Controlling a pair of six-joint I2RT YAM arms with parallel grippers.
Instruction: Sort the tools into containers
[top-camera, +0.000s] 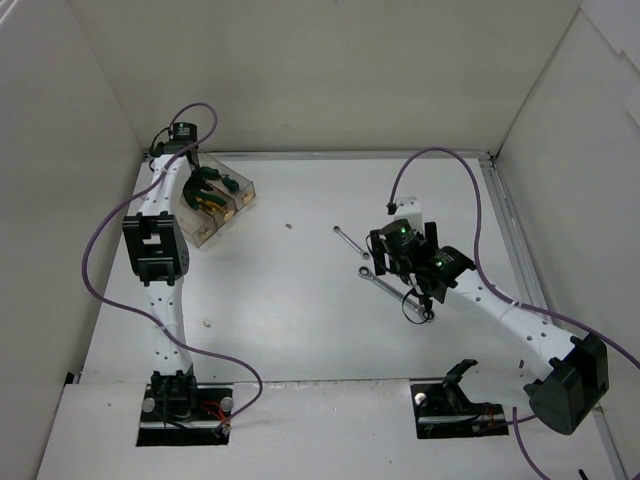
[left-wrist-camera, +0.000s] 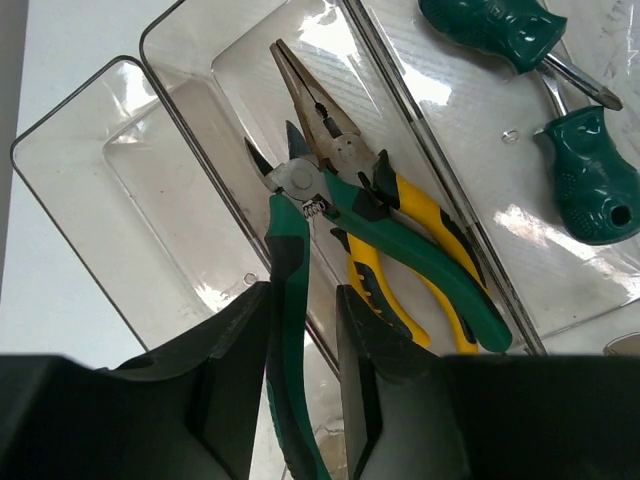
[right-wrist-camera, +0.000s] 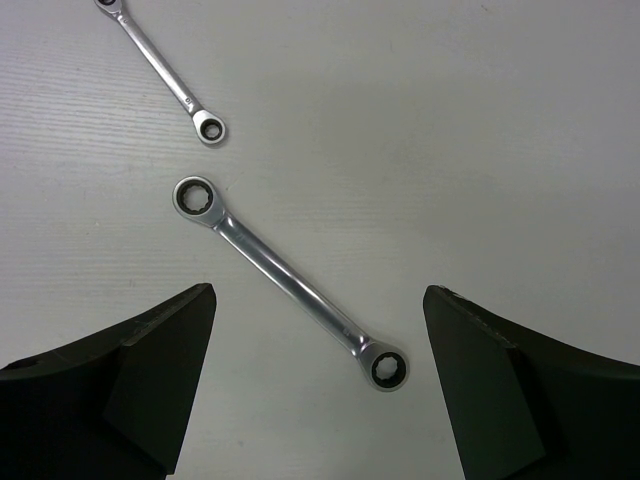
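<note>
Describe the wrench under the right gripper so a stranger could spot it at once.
On the white table, look right of centre, beneath the open right gripper. Two silver ring wrenches lie there almost end to end. Take the near wrench, framed by that gripper: thicker, with bigger rings than the slim wrench farther from the arm bases.

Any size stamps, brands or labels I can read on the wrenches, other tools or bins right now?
No text is legible.
Upper wrench: a small stamp near its ring end, too small to read.
Screwdriver bin: faint print on its floor, blurred.
Lower wrench, pliers, screwdrivers: no marks visible.
</note>
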